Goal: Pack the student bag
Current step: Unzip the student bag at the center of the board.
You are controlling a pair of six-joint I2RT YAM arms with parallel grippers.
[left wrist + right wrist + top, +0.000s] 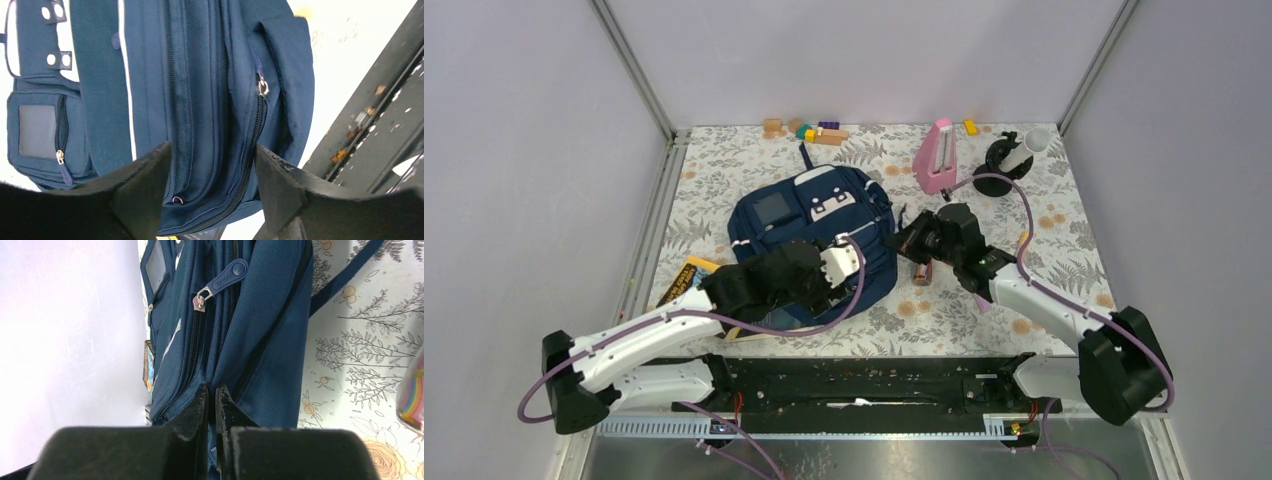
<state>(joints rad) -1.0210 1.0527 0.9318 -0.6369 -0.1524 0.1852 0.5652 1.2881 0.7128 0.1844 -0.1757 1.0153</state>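
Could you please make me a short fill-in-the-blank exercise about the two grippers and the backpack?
The left gripper hangs ___ above the student bag. The right gripper is ___ on a fold of the bag's fabric. The upright wedge-shaped object behind the bag is coloured ___.
Missing words: open; shut; pink.

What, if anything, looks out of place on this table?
A yellow book lies outside the student bag, at its near-left corner, seemingly partly pinned beneath it instead of packed inside. Nothing looks spilled or damaged.
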